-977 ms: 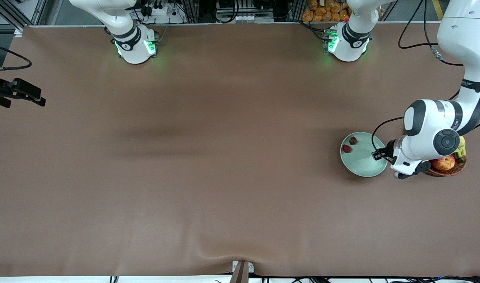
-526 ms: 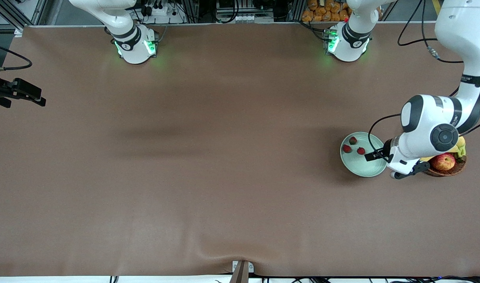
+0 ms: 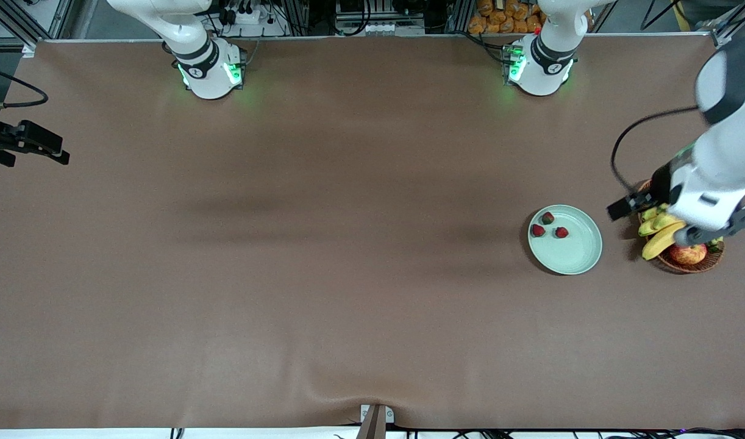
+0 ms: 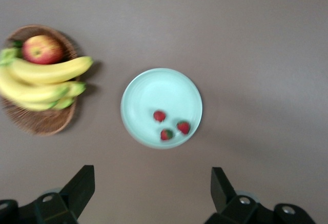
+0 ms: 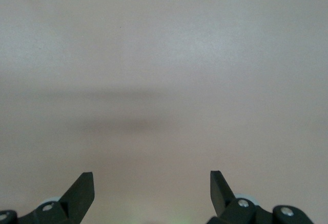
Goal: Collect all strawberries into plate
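Note:
Three small red strawberries (image 3: 548, 217) (image 3: 538, 230) (image 3: 561, 232) lie together in the pale mint-green plate (image 3: 577, 253), toward the left arm's end of the table. From the left wrist view the plate (image 4: 154, 88) shows whole, with the berries (image 4: 159, 116) (image 4: 183, 127) (image 4: 166, 134) bunched near one rim. My left gripper (image 3: 619, 209) (image 4: 152, 183) hangs high over the table between plate and basket, open and empty. At the right arm's end my right gripper (image 3: 25, 143) (image 5: 152, 183) waits, open, with only bare table under it.
A brown wicker basket (image 3: 689, 263) (image 4: 41, 124) stands beside the plate, at the table's edge on the left arm's end. It holds bananas (image 3: 659, 235) (image 4: 46, 73) and a red-yellow apple (image 3: 688, 253) (image 4: 42, 48). Brown cloth covers the table.
My left gripper opened over the plate and left a third strawberry there. It then rose and drew back over the basket side. The right arm has not moved.

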Robot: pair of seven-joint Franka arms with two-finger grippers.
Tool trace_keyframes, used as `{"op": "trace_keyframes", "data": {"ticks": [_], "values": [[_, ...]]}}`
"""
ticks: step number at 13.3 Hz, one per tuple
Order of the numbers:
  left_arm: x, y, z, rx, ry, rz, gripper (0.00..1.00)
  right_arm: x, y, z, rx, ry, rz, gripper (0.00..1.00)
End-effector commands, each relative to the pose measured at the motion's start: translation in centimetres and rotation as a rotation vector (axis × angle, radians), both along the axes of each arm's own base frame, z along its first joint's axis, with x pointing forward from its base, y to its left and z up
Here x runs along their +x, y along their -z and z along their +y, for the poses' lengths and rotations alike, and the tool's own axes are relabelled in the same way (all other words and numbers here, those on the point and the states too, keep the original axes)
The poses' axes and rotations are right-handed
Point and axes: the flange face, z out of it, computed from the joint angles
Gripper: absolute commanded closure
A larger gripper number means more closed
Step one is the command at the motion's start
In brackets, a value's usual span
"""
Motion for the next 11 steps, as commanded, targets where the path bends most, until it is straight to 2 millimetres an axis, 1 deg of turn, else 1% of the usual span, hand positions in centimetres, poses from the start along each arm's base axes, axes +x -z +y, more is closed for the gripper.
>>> {"op": "trace_keyframes", "data": {"ticks": [1,3,6,7,9,11], "values": [[-1.0,-4.2,-0.5,-0.036,0.062,0.016,0.00,-0.6,-0.8,-0.4,-0.006,0.007,-0.005,0.00],[-2.3,-6.5,-0.6,-0.040,0.171,-0.015,0.00,-0.7,-0.9,-0.3,-0.004,0.007,-0.005,0.00],[-3.4,-7.1,1.2,-0.094,0.191,0.002,0.00,-0.8,-1.0,-0.5,-0.004,0.010,-0.005,0.00],[-3.6,-7.0,1.2,-0.091,0.188,0.009,0.00,-0.9,-1.0,-0.5,-0.003,0.010,-0.005,0.00],[-5.3,-6.9,1.6,-0.090,0.178,0.012,0.00,-0.9,-1.0,-0.6,-0.003,0.011,-0.005,0.00],[-7.6,-6.8,1.4,-0.120,0.174,-0.001,0.00,-0.9,-1.0,-0.5,-0.003,0.010,-0.005,0.00]]}}
